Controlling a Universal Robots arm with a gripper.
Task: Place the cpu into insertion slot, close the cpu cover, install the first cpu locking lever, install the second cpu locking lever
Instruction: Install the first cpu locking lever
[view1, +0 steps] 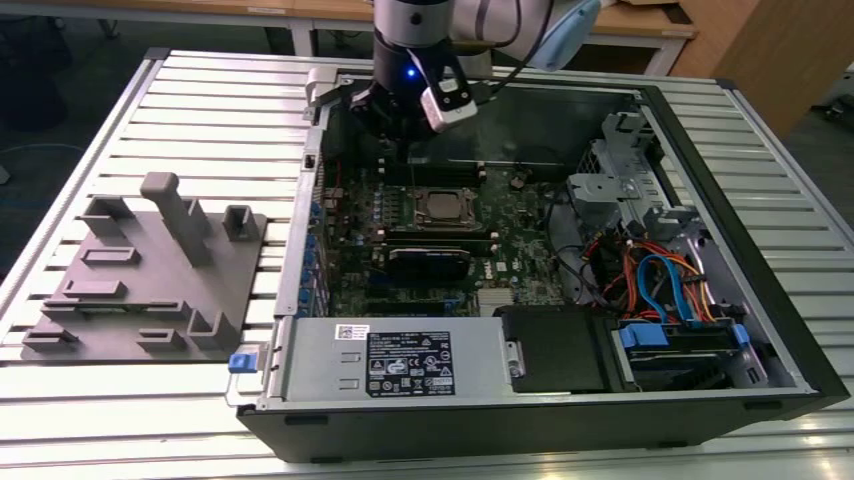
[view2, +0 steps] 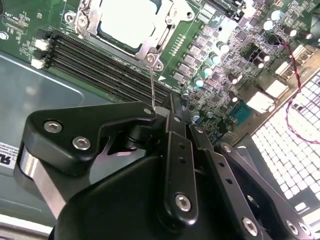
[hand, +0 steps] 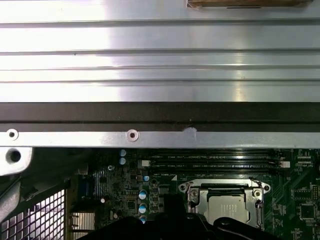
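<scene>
The cpu (view1: 438, 206) lies flat in the insertion slot (view2: 75, 20) on the green motherboard, its silver top showing in both wrist views (view2: 127, 22) (hand: 227, 207). The cpu cover (view2: 152, 47) rests down around the chip as a silvery frame. A thin wire locking lever (view2: 152, 82) stands up from the socket's corner. Its upper end meets the tips of my gripper (view2: 162, 111). The black fingers are drawn together on that end. In the exterior view my gripper (view1: 404, 150) hangs just behind the socket, over the memory slots.
The open computer case (view1: 747, 200) lies on a slatted metal table. Long black memory slots (view2: 100, 65) run beside the socket. The case wall (hand: 160, 115) is close behind. A grey fixture block (view1: 147, 280), a power supply (view1: 387, 365) and coloured cables (view1: 654, 280) are also there.
</scene>
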